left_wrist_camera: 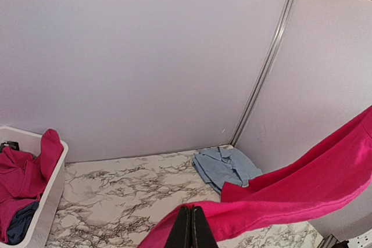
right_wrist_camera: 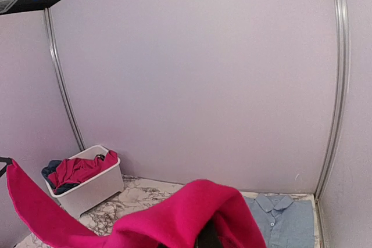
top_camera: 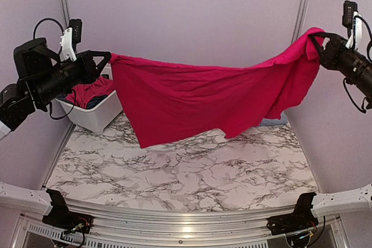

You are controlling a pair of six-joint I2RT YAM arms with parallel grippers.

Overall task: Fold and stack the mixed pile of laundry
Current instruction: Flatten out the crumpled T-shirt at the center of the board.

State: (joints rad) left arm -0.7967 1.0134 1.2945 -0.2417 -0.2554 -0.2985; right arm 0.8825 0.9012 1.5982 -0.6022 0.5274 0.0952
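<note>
So that it would spread for folding, I held the red garment (top_camera: 197, 100) aloft, left claw (top_camera: 108, 56) and right claw (top_camera: 314, 37) clamped on its edge.

A big red garment (top_camera: 197, 100) hangs stretched in the air, pinched at one end by the left pincer (top_camera: 107, 56) and at the other by the right pincer (top_camera: 315, 38), sagging above the marbled surface (top_camera: 174, 172). A white basket (top_camera: 96, 117) sits back left. Light blue cloth (top_camera: 273, 122) peeks out behind the garment.
</note>
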